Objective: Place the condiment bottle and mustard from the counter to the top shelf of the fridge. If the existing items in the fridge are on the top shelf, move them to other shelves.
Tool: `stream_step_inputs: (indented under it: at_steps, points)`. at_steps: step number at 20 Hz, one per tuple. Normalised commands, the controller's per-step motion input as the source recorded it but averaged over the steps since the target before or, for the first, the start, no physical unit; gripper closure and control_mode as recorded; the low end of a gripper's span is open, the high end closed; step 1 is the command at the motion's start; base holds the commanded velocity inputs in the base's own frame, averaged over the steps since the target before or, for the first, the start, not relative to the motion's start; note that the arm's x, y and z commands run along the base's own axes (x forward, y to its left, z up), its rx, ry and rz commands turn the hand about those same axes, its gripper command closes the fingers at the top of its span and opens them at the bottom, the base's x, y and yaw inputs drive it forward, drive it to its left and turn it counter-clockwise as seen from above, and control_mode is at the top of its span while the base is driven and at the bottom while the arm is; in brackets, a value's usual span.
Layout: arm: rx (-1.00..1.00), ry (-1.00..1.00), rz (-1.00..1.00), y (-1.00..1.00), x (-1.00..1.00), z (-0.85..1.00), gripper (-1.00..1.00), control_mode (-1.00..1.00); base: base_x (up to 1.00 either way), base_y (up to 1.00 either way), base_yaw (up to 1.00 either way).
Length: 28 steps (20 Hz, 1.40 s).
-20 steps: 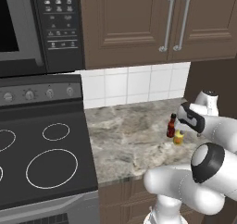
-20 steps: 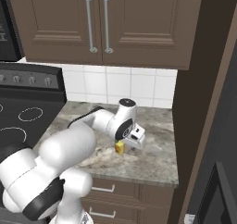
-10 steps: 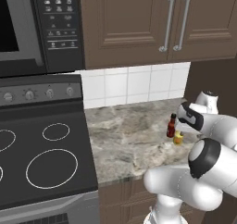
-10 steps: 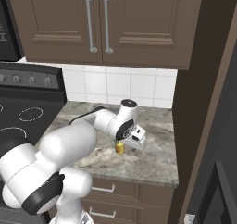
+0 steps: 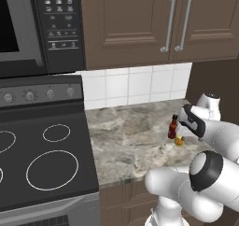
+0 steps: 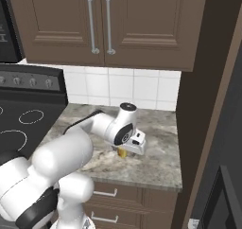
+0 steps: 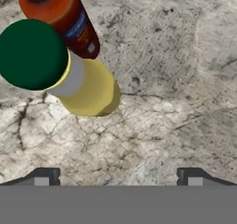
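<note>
The claw (image 7: 115,177) is spread wide and grasps nothing; over the last second it has crept slightly nearer. Just beyond it, the mustard (image 7: 69,79) stands on the tabletop (image 7: 176,79), the condiment bottle (image 7: 69,19) beside it, neither yet lifted.

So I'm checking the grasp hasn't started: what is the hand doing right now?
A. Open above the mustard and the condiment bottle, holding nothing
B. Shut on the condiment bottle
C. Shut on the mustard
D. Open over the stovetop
A: in the hand view the hand has its fingertips spread wide over bare counter, with the mustard and condiment bottle standing free.
</note>
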Motion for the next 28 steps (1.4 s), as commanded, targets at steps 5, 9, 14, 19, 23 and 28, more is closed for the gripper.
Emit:
stream_step_inputs:
  at_steps: [5, 9, 14, 19, 23, 28]
  points:
    - [-0.02, -0.03, 0.09, 0.26, 0.14, -0.14, -1.0, -1.0, 0.0, 0.0, 0.0]
    - [0.0, -0.09, 0.02, 0.0, 0.33, -0.14, -1.0, -1.0, 0.0, 0.0, 0.0]
    - [0.0, -0.13, 0.0, 0.0, 0.34, -0.12, -1.0, -1.0, 0.0, 0.0, 0.0]
    - [0.0, -0.12, 0.0, 0.0, 0.28, -0.14, -1.0, -1.0, 0.0, 0.0, 0.0]
    - [0.0, -0.03, 0.0, 0.0, 0.04, -0.17, -1.0, -1.0, 0.0, 0.0, 0.0]
    - [0.0, -0.01, 0.0, 0.0, 0.01, -0.04, 1.0, -1.0, 0.0, 0.0, 0.0]
